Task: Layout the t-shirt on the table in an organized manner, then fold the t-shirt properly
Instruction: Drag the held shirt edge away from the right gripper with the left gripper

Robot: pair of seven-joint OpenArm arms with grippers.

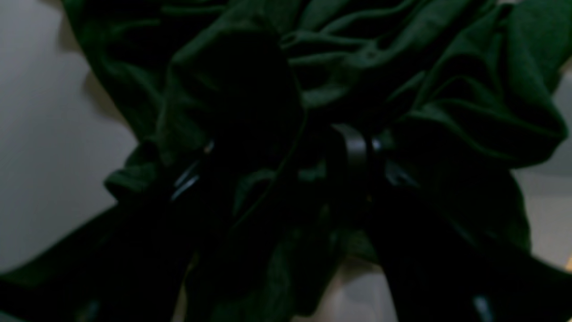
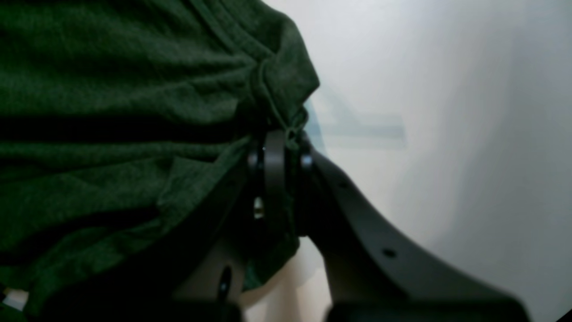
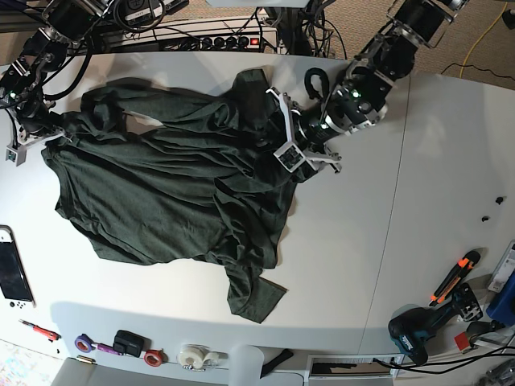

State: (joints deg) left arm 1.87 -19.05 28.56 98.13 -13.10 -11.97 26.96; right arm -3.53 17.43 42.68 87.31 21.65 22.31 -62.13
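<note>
The t-shirt [image 3: 169,189] is dark forest green — heathered, unprinted — on the white table [image 3: 354,241], crossed by one thin dark seam.

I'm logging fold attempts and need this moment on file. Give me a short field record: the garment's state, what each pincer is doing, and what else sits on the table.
garment: t-shirt, dark green, spread but wrinkled, bunched toward its far edge
surface: table, white
left pincer: jaws half open and closing, pushed into bunched cloth at the shirt's edge; a grip cannot be confirmed
right pincer: shut on a gathered shirt edge
fold progress: not laid flat, no fold made
other items: tape rolls and cordless drill along the near edge
</note>
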